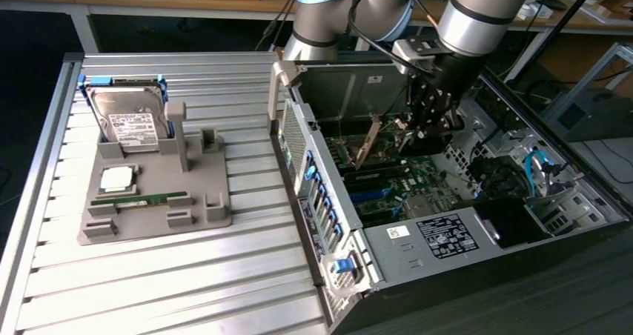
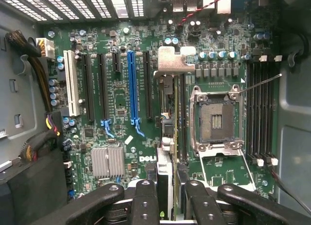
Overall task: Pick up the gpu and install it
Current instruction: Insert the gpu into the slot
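The pincer (image 1: 428, 124) was clamped on the gpu (image 2: 167, 132), holding it edge-on above the motherboard (image 2: 121, 113) inside the open computer case (image 1: 327, 224). The exterior view added the hard drive (image 1: 132, 124) on the table's (image 1: 198, 276) grey fixture (image 1: 158, 194); the wrist view showed the blue slot (image 2: 131, 89) beside the card.

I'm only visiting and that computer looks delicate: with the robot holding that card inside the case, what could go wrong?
The gpu, held edge-on over the motherboard, could miss its slot and scrape nearby parts. The open processor socket sits right beside it, so a sideways slip might hit it. The card could also tilt in the gripper.
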You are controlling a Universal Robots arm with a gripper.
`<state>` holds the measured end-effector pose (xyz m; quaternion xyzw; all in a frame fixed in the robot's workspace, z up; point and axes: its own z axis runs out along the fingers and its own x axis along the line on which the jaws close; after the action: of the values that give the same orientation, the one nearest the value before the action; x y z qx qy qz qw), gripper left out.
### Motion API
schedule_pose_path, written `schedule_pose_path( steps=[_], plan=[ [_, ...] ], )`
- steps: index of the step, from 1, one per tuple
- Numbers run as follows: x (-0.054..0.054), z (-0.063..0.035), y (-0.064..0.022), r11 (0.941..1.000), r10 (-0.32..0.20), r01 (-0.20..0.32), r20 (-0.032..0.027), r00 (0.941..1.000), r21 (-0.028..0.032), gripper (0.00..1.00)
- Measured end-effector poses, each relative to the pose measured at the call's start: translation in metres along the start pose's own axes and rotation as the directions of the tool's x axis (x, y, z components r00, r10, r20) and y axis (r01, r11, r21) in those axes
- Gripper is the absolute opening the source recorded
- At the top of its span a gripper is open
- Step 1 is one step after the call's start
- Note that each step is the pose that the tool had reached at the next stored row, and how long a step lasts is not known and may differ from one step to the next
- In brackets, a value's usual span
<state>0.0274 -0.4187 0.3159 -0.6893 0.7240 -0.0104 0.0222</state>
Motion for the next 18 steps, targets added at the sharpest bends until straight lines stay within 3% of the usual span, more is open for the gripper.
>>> schedule_pose_path(
  steps=[18],
  plan=[
    [0.0013, 0.0017, 0.0032, 1.0000, 0.000, 0.000, 0.0000, 1.0000, 0.0000, 0.27]
  ],
)
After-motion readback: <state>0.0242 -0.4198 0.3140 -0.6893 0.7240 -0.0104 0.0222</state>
